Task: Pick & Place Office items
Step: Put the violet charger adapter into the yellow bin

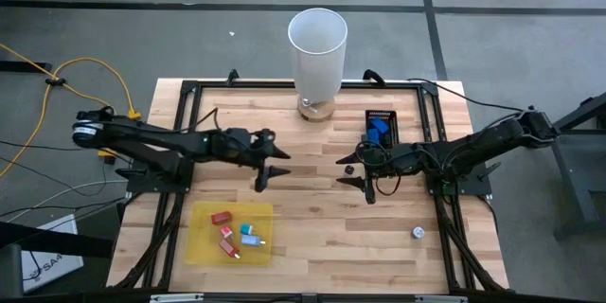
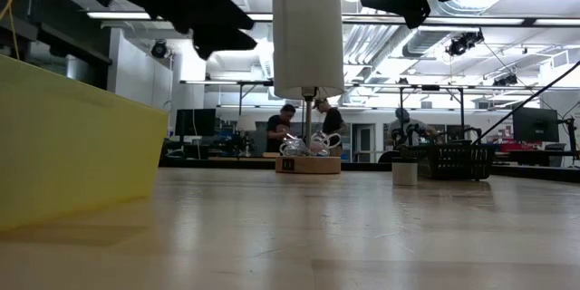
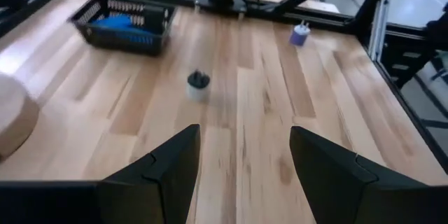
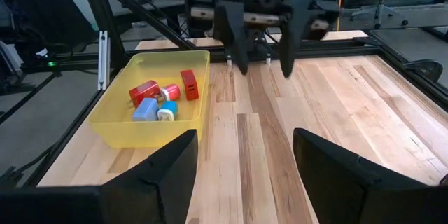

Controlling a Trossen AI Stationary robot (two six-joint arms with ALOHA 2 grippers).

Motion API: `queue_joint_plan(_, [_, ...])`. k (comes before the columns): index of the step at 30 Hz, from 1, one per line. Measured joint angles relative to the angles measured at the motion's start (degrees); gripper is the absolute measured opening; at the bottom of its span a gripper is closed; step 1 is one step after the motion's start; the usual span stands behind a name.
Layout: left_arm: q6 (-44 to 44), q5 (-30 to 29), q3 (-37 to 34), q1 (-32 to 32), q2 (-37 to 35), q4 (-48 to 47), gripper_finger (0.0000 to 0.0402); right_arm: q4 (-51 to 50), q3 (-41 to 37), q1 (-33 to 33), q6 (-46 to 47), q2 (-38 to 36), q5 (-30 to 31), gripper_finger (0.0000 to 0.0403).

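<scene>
Several office items, red, teal and blue (image 1: 235, 234), lie in a yellow tray (image 1: 201, 246) at the table's near left; the right wrist view shows them too (image 4: 158, 100). A small whitish piece with a dark top (image 3: 198, 84) stands on the wood mid-table. A purple-white piece (image 1: 418, 233) lies near right, also seen from the left wrist (image 3: 300, 35). My left gripper (image 1: 270, 172) hovers open above the table's middle left, nothing between its fingers (image 3: 245, 147). My right gripper (image 1: 356, 178) faces it, open and empty (image 4: 245, 150).
A tall white cylinder (image 1: 317, 47) stands on a wooden base at the far middle. A black basket (image 1: 381, 128) holding blue pieces sits at the far right. Bare wood lies between the two grippers. People stand in the room beyond the table (image 2: 304, 127).
</scene>
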Motion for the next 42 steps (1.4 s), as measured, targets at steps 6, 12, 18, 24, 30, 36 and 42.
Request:
queue_joint_plan(6, [5.8, 0.5, 0.0, 1.0, 6.9, 9.1, 0.0216, 0.0, 0.0, 0.0, 0.0, 0.0, 0.0, 0.0222])
queue_joint_plan(12, [11.2, 0.6, 0.0, 0.8, 11.4, 13.4, 0.0216, -0.2, 0.0, 0.0, 0.0, 0.0, 0.0, 0.0222])
queue_joint_plan(18, [11.8, 0.7, 0.0, 0.7, 12.1, 14.3, 0.0216, -0.2, 0.0, 0.0, 0.0, 0.0, 0.0, 0.0222])
queue_joint_plan(24, [10.0, 0.7, 0.0, 0.7, 12.1, 14.5, 0.0216, -0.2, 0.0, 0.0, 0.0, 0.0, 0.0, 0.0222])
queue_joint_plan(30, [9.3, 0.7, 0.0, 0.7, 12.1, 14.4, 0.0216, -0.2, 0.0, 0.0, 0.0, 0.0, 0.0, 0.0222])
queue_joint_plan(36, [9.3, 0.7, 0.0, 0.7, 12.1, 14.4, 0.0216, -0.2, 0.0, 0.0, 0.0, 0.0, 0.0, 0.0222])
queue_joint_plan(42, [9.2, 0.7, 0.0, 0.7, 12.1, 14.4, 0.0216, -0.1, 0.0, 0.0, 0.0, 0.0, 0.0, 0.0222])
